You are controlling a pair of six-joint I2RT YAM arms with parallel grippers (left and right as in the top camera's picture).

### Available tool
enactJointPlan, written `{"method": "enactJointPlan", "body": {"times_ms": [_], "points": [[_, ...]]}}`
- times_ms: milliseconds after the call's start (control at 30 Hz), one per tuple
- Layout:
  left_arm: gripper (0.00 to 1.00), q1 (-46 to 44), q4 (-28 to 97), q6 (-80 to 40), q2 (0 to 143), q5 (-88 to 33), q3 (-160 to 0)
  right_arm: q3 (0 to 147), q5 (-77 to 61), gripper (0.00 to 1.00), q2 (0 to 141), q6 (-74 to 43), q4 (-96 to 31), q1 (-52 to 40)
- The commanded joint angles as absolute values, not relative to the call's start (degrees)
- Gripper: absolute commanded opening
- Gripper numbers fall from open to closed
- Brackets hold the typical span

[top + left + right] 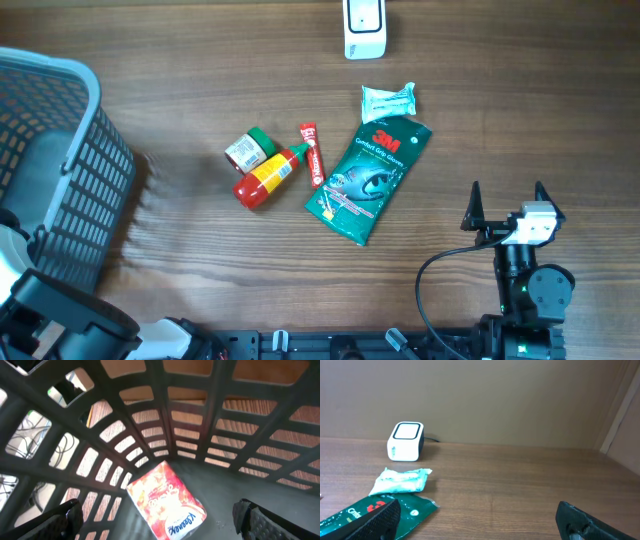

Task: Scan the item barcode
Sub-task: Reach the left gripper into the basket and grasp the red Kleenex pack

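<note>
Leftmost, the grey basket (60,170) holds a red-and-white packet (167,507), with the left jaws spread wide above it. On the mid-tabletop (180,60) lie a small tin (250,150), a red sauce bottle (268,176), a red sachet (312,154), a green glove pack (368,182) and a pale wipes packet (387,101). The white scanner (365,28) stands at the far edge. The right jaws are spread and empty, well apart from the items.

Wooden table (520,120): basket (60,160), scanner (365,28), green packet (368,180), bottle (268,176)

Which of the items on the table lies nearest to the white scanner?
The small pale-green packet, crumpled, close by the scanner. The dark green 3M pouch, red stick sachet, red bottle and small tin all lie farther from it.
</note>
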State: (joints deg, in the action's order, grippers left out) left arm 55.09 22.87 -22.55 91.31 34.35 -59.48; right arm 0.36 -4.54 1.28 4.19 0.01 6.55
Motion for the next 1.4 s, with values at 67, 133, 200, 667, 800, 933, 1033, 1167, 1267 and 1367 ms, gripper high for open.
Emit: {"method": "enactJointPlan", "body": {"times_ms": [67, 133, 200, 667, 800, 933, 1033, 1167, 1267, 1367], "points": [[1.00, 55.51, 22.46, -20.34, 95.31, 34.04, -59.24, 0.32, -5.13, 1.00, 0.93, 4.51, 0.16, 6.61], [1.00, 55.51, 21.93, -20.34, 96.49, 34.06, -59.24, 0.32, -5.13, 1.00, 0.93, 4.51, 0.16, 6.61], [1.00, 55.53, 21.78, -20.34, 97.27, 34.06, -59.13, 0.32, -5.13, 1.00, 0.93, 4.51, 0.16, 6.61], [0.94, 55.53, 21.87, -20.10, 104.12, 30.22, -59.11, 0.32, -5.13, 1.00, 0.93, 4.49, 0.16, 6.61], [0.88, 55.53, 21.17, -19.90, 104.92, 30.24, -59.11, 0.32, -5.13, 1.00, 0.93, 4.49, 0.16, 6.61], [0.60, 55.53, 20.95, -19.90, 104.92, 30.26, -59.11, 0.32, -5.13, 1.00, 0.93, 4.51, 0.16, 6.61], [0.41, 55.53, 20.97, -19.90, 104.92, 30.26, -59.11, 0.32, -5.13, 1.00, 0.93, 4.49, 0.16, 6.61], [0.09, 55.51, 21.08, -19.90, 104.88, 30.26, -59.13, 0.32, -5.13, 1.00, 0.93, 4.51, 0.16, 6.61], [0.04, 55.44, 21.19, -19.92, 103.68, 30.24, -59.13, 0.32, -5.13, 1.00, 0.93, 4.49, 0.16, 6.61], [0.04, 54.92, 21.19, -19.97, 99.66, 29.80, -59.13, 0.32, -5.13, 1.00, 0.93, 4.51, 0.16, 6.61]]}}
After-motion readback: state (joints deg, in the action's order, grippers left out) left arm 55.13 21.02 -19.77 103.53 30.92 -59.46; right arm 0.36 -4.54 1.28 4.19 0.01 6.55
